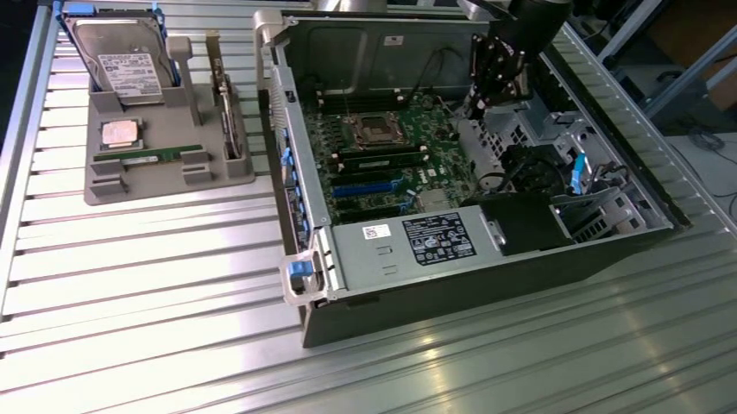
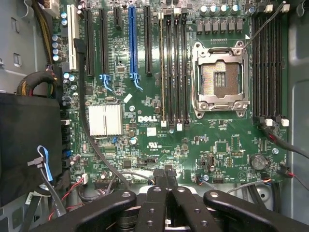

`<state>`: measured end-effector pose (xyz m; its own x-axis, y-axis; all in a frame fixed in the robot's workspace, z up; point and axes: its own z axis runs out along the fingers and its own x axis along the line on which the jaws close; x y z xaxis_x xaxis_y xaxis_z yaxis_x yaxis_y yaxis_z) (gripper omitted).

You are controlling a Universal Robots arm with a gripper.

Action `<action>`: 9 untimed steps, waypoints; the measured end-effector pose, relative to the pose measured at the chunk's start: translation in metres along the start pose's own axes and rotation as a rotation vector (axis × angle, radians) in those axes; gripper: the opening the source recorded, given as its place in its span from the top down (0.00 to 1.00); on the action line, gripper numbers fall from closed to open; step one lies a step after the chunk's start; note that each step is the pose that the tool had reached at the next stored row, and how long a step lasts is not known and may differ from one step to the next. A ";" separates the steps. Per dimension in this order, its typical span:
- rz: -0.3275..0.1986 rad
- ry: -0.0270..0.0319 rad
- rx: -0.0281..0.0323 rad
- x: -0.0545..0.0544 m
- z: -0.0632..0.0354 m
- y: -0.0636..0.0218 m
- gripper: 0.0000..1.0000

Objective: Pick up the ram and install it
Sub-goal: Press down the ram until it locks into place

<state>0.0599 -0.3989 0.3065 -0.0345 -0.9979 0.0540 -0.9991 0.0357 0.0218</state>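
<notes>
The ram (image 1: 143,159) is a narrow green stick with a small white sticker, lying flat in the front slot of the grey holder (image 1: 230,168) on the exterior view's left. My gripper (image 1: 489,82) hangs over the far right part of the open computer case (image 1: 461,259), well away from the ram. In the wrist view my gripper (image 2: 164,171) is shut with nothing between its black fingers (image 2: 155,193). Beneath it lies the motherboard (image 2: 145,118), with long black memory slots (image 2: 175,67) beside the open processor socket (image 2: 219,75).
The holder also carries a hard drive (image 1: 121,56), a square silver processor chip (image 1: 120,133) and an upright expansion card (image 1: 227,112). Inside the case are a power supply (image 1: 432,240), a black drive cage (image 1: 524,220) and loose cables (image 2: 104,154). Ribbed metal table (image 1: 150,285) surrounds everything.
</notes>
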 end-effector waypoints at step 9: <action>0.035 -0.0008 -0.0019 0.000 0.0000 0.0000 0.89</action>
<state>0.0599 -0.3988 0.3065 -0.0699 -0.9961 0.0540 -0.9972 0.0712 0.0218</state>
